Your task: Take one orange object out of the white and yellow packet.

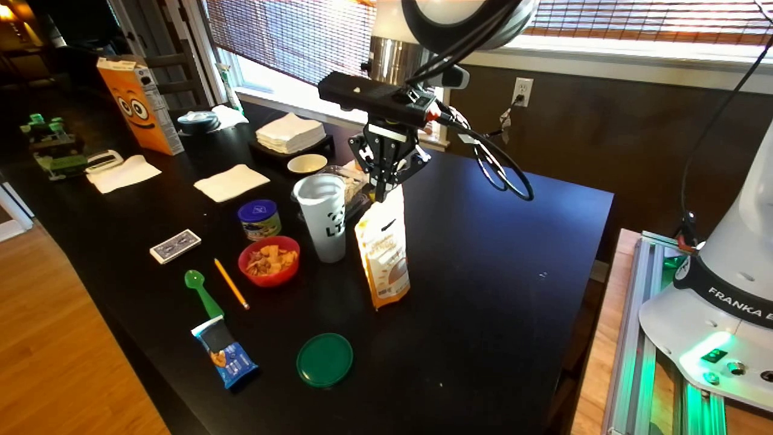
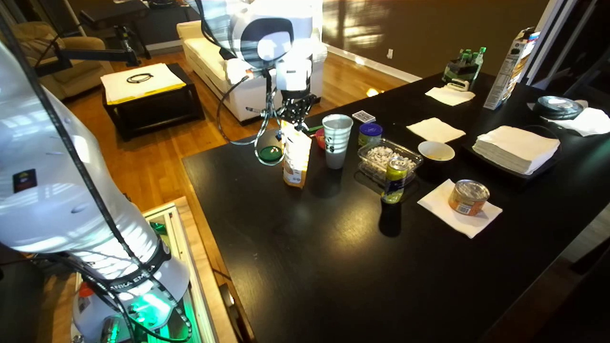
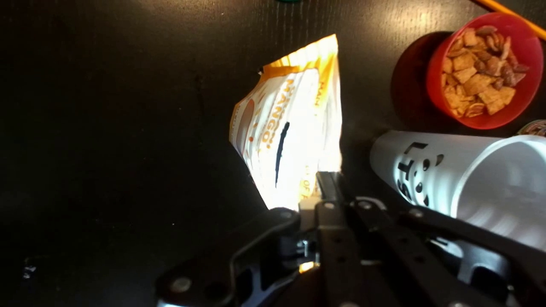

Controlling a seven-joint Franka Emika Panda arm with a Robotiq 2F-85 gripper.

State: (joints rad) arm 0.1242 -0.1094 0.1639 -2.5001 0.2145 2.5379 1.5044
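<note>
Entering the white and yellow packet (image 1: 386,257) seems my step; my gripper (image 1: 381,193), fingers drawn together, is at its top, any hold unclear. The orange object is hidden, likely inside: next I should dip, spread, pinch.

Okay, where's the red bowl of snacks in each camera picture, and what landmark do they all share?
In an exterior view, the red bowl is left of centre, just left of the white cup.
In an exterior view, the red bowl sits slightly above centre, partly hidden by the white cup.
In the wrist view, the red bowl is at upper right, above the white cup.
Shared landmark: the white cup, visible in all three.
</note>
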